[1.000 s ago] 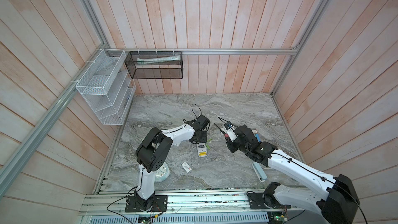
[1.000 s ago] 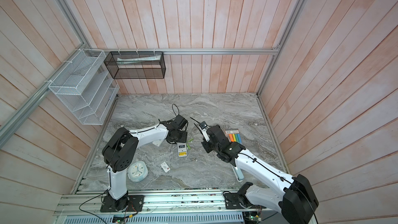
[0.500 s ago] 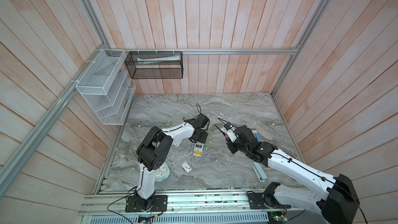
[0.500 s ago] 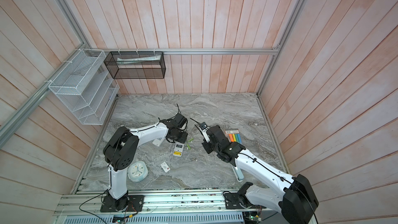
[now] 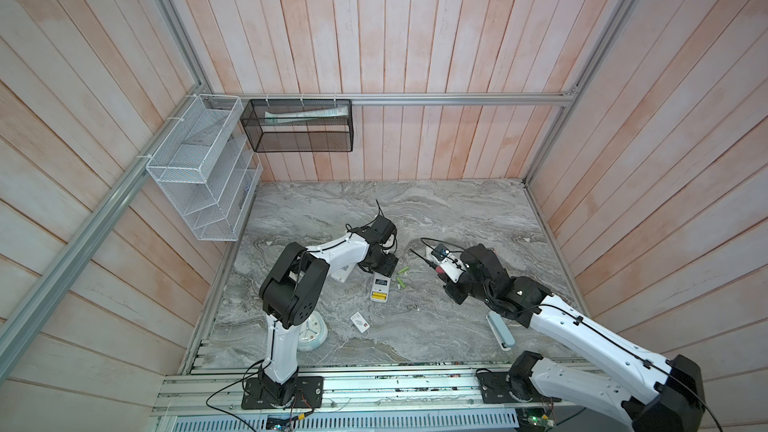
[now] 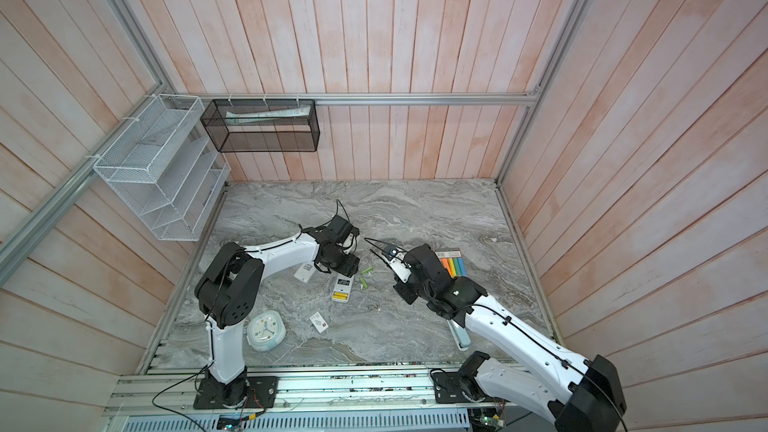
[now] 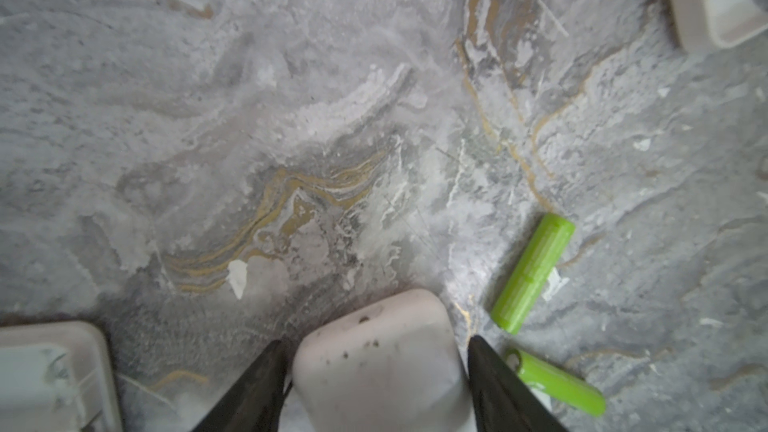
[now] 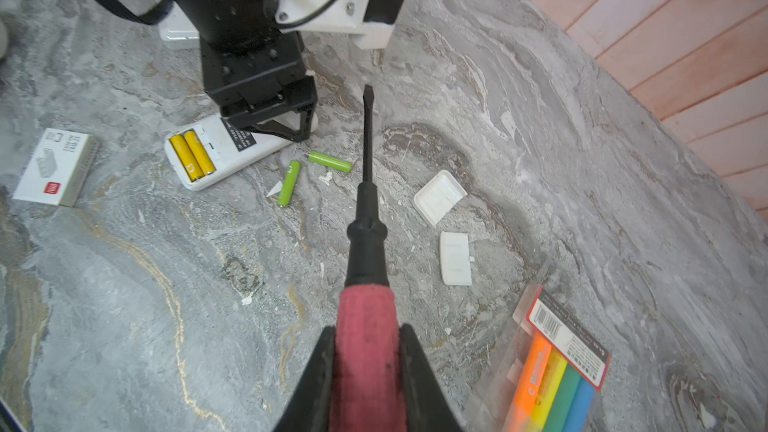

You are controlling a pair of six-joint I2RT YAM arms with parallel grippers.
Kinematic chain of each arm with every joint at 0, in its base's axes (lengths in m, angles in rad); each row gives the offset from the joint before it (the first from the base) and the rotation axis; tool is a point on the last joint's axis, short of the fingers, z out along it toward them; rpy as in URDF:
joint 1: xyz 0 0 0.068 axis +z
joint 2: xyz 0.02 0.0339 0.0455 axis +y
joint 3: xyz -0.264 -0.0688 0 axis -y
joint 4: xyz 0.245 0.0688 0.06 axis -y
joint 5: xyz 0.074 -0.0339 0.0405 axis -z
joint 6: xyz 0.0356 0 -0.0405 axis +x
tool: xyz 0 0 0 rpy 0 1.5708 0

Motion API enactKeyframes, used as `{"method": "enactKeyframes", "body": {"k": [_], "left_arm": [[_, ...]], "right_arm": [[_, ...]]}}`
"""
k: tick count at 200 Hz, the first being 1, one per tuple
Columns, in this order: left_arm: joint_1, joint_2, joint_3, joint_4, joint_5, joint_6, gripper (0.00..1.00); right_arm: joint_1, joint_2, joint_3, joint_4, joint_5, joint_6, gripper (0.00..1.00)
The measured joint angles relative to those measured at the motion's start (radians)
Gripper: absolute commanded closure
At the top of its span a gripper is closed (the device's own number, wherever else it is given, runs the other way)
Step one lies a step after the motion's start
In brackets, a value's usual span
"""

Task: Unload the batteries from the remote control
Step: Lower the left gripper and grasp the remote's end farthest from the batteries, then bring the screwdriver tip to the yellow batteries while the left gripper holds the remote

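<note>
Remote shifted left, batteries crosswise inside; left gripper straddles it (grip unclear), right gripper clamps screwdriver.

clock, small box, marker pack

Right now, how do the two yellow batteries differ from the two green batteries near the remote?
Place: the yellow batteries sit in the open compartment of the remote control; the green batteries lie loose on the marble table beside it.
Pose: the yellow batteries lie side by side, parallel and touching; the green batteries lie apart, at an angle to each other.
Shared: all four are slim cylinders of similar size.
</note>
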Motion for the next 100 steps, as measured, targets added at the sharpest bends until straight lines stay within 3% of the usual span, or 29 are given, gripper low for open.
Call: {"method": "enactKeyframes", "body": {"k": [42, 100], "left_arm": [[0.002, -0.005, -0.008, 0.015, 0.020, -0.028, 0.30], [0.011, -0.006, -0.008, 0.016, 0.046, -0.041, 0.30]], "right_arm": [[0.130, -0.045, 0.014, -0.046, -0.032, -0.138, 1.00], [0.223, 0.088, 0.133, -0.162, -0.060, -0.245, 1.00]]}}
